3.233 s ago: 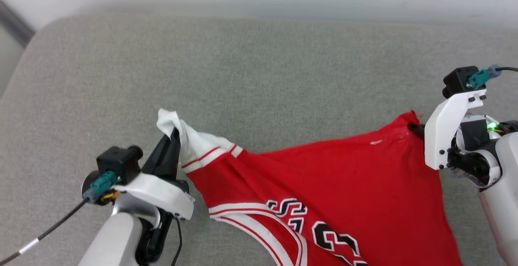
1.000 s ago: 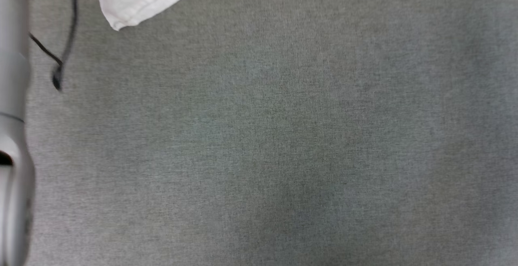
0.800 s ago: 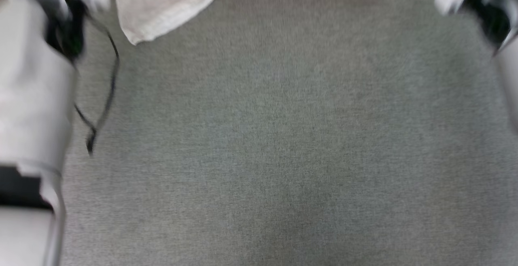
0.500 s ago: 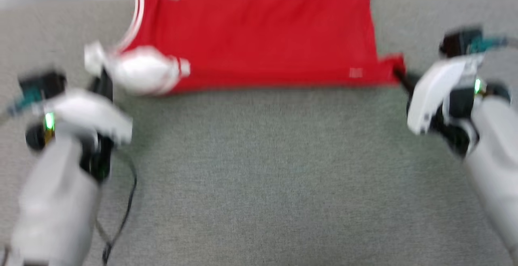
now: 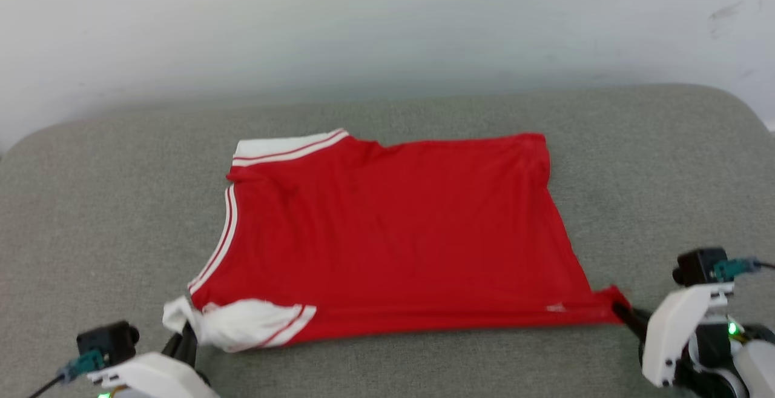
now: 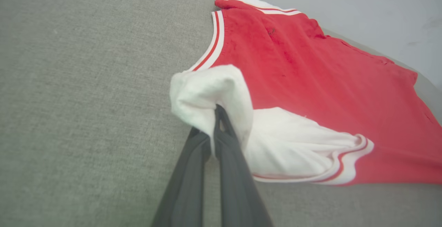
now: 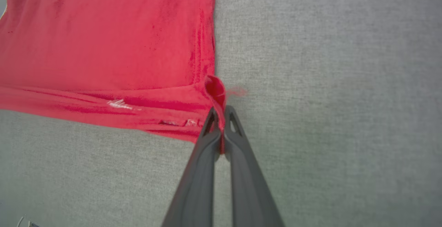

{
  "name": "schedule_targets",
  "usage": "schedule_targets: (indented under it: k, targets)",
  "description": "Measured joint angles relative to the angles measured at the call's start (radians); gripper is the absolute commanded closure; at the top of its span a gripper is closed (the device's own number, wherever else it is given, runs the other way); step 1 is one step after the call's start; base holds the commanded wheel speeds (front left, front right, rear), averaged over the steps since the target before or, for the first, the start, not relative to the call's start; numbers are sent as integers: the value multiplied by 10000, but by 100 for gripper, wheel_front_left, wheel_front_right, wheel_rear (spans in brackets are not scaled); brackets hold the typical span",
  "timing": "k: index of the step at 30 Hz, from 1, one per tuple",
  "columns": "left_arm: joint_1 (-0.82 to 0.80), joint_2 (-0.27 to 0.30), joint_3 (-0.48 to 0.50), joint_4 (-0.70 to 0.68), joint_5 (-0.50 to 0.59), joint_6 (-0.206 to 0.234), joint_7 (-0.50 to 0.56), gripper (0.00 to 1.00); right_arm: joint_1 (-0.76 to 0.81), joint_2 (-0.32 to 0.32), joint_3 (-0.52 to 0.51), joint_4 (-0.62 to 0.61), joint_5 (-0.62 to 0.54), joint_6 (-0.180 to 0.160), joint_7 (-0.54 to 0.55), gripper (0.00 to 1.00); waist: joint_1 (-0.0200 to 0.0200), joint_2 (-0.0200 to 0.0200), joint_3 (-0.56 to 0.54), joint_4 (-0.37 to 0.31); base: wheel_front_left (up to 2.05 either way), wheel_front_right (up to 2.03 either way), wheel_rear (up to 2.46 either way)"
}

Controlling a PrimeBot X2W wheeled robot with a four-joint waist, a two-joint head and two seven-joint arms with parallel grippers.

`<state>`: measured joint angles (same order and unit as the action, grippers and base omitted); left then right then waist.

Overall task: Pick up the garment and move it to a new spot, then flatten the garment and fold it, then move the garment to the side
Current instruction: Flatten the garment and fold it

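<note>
Garment: the garment [image 5: 393,234] lies spread on the grey upholstered surface [image 5: 109,204], plain red side up and mostly flat. Its neck end points to the robot's left and its hem end to the right.
Far edge: it runs close to the back of the surface, below the pale wall [image 5: 387,22]. The far white sleeve [image 5: 284,145] lies flat at the far left corner.
Neckline: the red-and-white striped trim [image 5: 224,237] curves along the left edge.
Near sleeve: the near white sleeve [image 6: 293,144] is bunched and raised at its tip, with its striped cuff resting on the red cloth.
Left gripper: the left gripper [image 6: 217,114] is at the near left corner. Its dark fingers are pressed together on a fold of the near sleeve, which wraps over the tips.
Right gripper: the right gripper [image 7: 221,116] is at the near right corner. Its fingers are clamped on the hem corner [image 7: 214,87], and a red flap stands up past the tips.
Near edge: it is drawn in a fairly straight line between the two grippers, with a narrow crease running along it.
Small mark: a pale mark [image 7: 119,104] sits on the red cloth near the right-hand corner. It is possibly a label, but it is too blurred to tell.
</note>
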<state>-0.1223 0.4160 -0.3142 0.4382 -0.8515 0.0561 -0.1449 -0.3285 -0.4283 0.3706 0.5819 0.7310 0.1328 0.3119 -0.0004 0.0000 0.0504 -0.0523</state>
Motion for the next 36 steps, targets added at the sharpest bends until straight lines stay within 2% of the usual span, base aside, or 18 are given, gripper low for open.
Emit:
schedule_targets:
  k: [5, 8, 13, 17, 21, 28, 35, 36]
  targets:
    - [1887, 407, 134, -2566, -291, 1174, 926, 100, 1679, -52, -1116, -1411, -554, 6, 976, 100, 0, 0, -383, -94, 0, 0, 0]
    - [2663, 596, 261, -3812, -412, 1747, 1248, 100, 2583, 201, -1933, -2451, -941, 2, 1710, 100, 1, 0, -395, -115, 0, 0, 0]
    - [2860, 880, 414, -5076, -405, 2171, 1540, 100, 3182, 1016, -3359, -4337, -1728, -8, 2435, 100, 2, 0, -182, -106, 0, 0, 0]
    - [2116, 1099, 330, -5244, -309, 2073, 1877, 100, 3047, 1714, -3904, -5154, -2266, -12, 2986, 100, 2, 0, 211, -84, 0, 0, 0]
    - [1022, 1076, 188, -4897, -230, 1802, 2096, 100, 2202, 2057, -3965, -5279, -2591, -15, 3160, 100, 5, 0, 735, -54, 0, 0, 0]
    - [-527, 702, 48, -3586, -355, 1145, 2080, 100, 951, 2159, -3950, -4380, -2763, -17, 2861, 100, 6, 0, 1569, 117, 0, 0, 0]
    - [-1401, 201, -226, -1939, -516, 516, 1962, 100, 57, 2077, -3526, -3137, -2757, -17, 2194, 100, 6, 0, 2097, 294, 0, 0, 0]
    - [-1476, 113, -280, -1708, -537, 405, 1962, 100, -28, 2057, -3455, -2941, -2757, -17, 2079, 85, 7, 0, 2130, 306, 0, 0, 0]
